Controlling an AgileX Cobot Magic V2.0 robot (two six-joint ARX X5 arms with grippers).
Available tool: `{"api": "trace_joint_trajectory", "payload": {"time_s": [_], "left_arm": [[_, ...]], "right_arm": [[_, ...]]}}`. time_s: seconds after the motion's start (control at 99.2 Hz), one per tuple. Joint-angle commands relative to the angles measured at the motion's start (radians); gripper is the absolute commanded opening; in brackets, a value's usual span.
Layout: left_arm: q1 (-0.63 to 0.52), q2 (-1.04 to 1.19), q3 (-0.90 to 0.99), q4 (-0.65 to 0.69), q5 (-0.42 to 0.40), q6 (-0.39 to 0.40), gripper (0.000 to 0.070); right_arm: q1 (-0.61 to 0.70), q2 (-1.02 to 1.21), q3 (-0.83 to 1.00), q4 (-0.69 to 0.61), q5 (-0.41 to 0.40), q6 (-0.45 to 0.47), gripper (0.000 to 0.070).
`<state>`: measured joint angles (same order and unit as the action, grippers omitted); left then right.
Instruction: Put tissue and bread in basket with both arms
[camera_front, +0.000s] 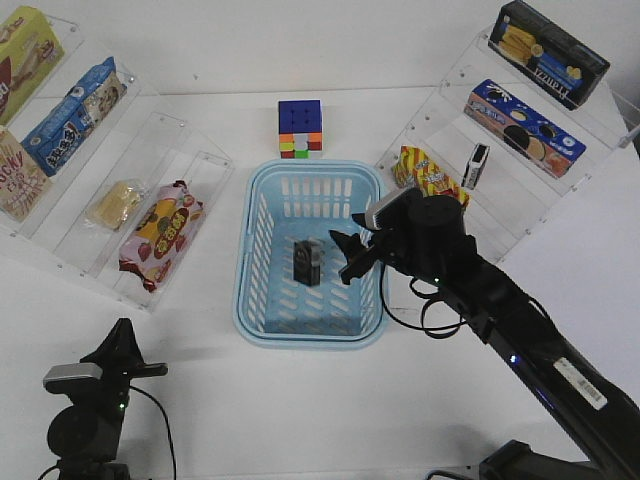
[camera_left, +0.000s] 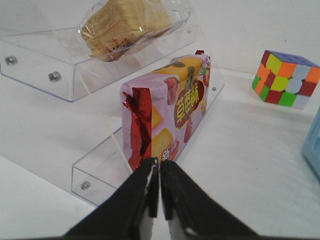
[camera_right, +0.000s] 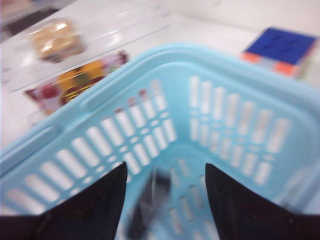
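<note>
**A:** Over the basket (camera_front: 262, 238) is where the right claw (camera_front: 350, 257) hangs, jaws spread wide with nothing between them. The tissue (camera_front: 307, 262) is still dropping toward the slotted floor just below it, so I'd say that half is done. Wrist cam is blurry but you can make out a dark pack between the open fingers (camera_right: 85, 210)

**B:** So what's left is the bread?

**A:** Yep. The bread (camera_front: 113, 204) is on the clear shelf (camera_front: 190, 160) on the left, one slot over from the strawberry snack bag (camera_front: 160, 232). The left claw (camera_front: 125, 345) is low at the front of the worktop (camera_front: 300, 400), well apart from it, jaws pressed together and holding nothing

**B:** Tips for doing it right?

**A:** My take: lift the right arm straight up so it doesn't catch the basket wall. Then open the left claw before it reaches in. That snack bag is closer to it than the bread is, so aim past it for the pale wrapped piece. Plastic wrap probably slides, so pinch across the middle, not a loose corner
</note>
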<state>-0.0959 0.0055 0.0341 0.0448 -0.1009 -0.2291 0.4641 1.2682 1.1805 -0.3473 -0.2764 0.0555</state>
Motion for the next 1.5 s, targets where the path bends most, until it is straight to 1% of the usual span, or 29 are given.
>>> {"api": "trace_joint_trajectory", "payload": {"time_s": [0.0,0.03,0.04,0.101,0.171,0.252,0.302,0.373,0.433,0.474,0.534,0.625,0.645,0.665,0.685,0.716,0.756,0.796,0.817,0.847,0.948,1.038,1.109,1.19,1.31,1.331,1.421,1.452,1.492], "left_arm": [[-0.001,-0.002,-0.006,0.015,0.005,-0.199,0.0001],[-0.001,-0.002,-0.003,0.017,0.004,-0.237,0.0001],[-0.001,-0.002,-0.001,0.017,0.005,-0.246,0.0001],[-0.001,-0.002,0.016,0.017,0.017,-0.290,0.0001],[0.000,0.000,0.051,0.014,0.052,-0.288,0.0001],[-0.001,0.015,0.122,-0.023,0.061,-0.285,0.0001],[0.000,0.045,0.178,-0.053,0.061,-0.257,0.0001],[0.000,0.110,0.266,-0.106,0.059,-0.170,0.0001],[0.000,0.190,0.347,-0.154,0.053,-0.067,0.0001],[0.000,0.251,0.402,-0.186,0.046,0.011,0.0001],[0.000,0.353,0.482,-0.226,0.041,0.138,0.0001],[0.000,0.512,0.587,-0.261,0.029,0.302,0.0004],[0.000,0.546,0.609,-0.264,0.029,0.338,0.0015],[0.000,0.579,0.629,-0.265,0.029,0.371,0.0044],[0.000,0.612,0.649,-0.266,0.029,0.402,0.0097],[0.000,0.658,0.677,-0.266,0.029,0.443,0.0213],[0.000,0.718,0.713,-0.262,0.029,0.491,0.0393],[0.000,0.769,0.745,-0.254,0.022,0.520,0.0543],[0.000,0.795,0.761,-0.251,0.016,0.529,0.0588],[0.000,0.832,0.784,-0.245,0.009,0.542,0.0614],[0.000,0.948,0.856,-0.240,-0.026,0.613,0.0611],[0.000,1.046,0.910,-0.216,-0.078,0.674,0.0610],[0.000,1.119,0.950,-0.201,-0.135,0.713,0.0610],[0.005,1.197,0.991,-0.191,-0.186,0.732,0.0609],[0.021,1.292,1.032,-0.174,-0.189,0.738,0.0594],[0.024,1.306,1.037,-0.172,-0.189,0.739,0.0577],[0.038,1.357,1.062,-0.169,-0.191,0.741,0.0445],[0.041,1.370,1.069,-0.168,-0.191,0.741,0.0380],[0.043,1.383,1.077,-0.166,-0.191,0.740,0.0255]], "right_arm": [[-0.036,-0.066,0.013,0.008,0.051,-0.008,0.0129],[-0.058,-0.093,0.013,-0.003,0.071,-0.001,0.0022],[-0.064,-0.101,0.013,-0.008,0.077,0.002,0.0000],[-0.099,-0.158,0.011,-0.038,0.108,0.002,0.0001],[-0.127,-0.227,-0.011,-0.048,0.145,0.001,0.0001],[-0.146,-0.325,-0.097,0.005,0.167,0.000,0.0001],[-0.152,-0.398,-0.184,0.069,0.178,-0.002,0.0001],[-0.158,-0.498,-0.327,0.183,0.182,-0.007,0.0001],[-0.158,-0.569,-0.444,0.282,0.198,-0.003,0.0001],[-0.158,-0.604,-0.504,0.323,0.202,0.008,0.0001],[-0.158,-0.638,-0.563,0.352,0.201,0.039,0.0001],[-0.158,-0.649,-0.584,0.332,0.199,0.082,0.0001],[-0.158,-0.648,-0.584,0.327,0.198,0.085,0.0001],[-0.158,-0.647,-0.584,0.325,0.198,0.087,0.0001],[-0.157,-0.644,-0.584,0.325,0.197,0.087,0.0001],[-0.156,-0.644,-0.584,0.324,0.198,0.087,0.0001],[-0.156,-0.644,-0.584,0.325,0.197,0.087,0.0001],[-0.156,-0.644,-0.584,0.326,0.197,0.087,0.0001],[-0.156,-0.644,-0.584,0.326,0.198,0.087,0.0001],[-0.156,-0.645,-0.584,0.325,0.198,0.087,0.0001],[-0.156,-0.645,-0.584,0.323,0.197,0.087,0.0001],[-0.156,-0.645,-0.584,0.325,0.197,0.087,0.0001],[-0.156,-0.645,-0.584,0.324,0.197,0.087,0.0001],[-0.156,-0.645,-0.584,0.324,0.197,0.087,0.0001],[-0.156,-0.645,-0.584,0.323,0.197,0.087,0.0001],[-0.156,-0.645,-0.584,0.323,0.197,0.087,0.0001],[-0.156,-0.645,-0.584,0.323,0.197,0.087,0.0001],[-0.156,-0.645,-0.584,0.323,0.197,0.087,0.0001],[-0.156,-0.645,-0.584,0.322,0.197,0.087,0.0001]]}}
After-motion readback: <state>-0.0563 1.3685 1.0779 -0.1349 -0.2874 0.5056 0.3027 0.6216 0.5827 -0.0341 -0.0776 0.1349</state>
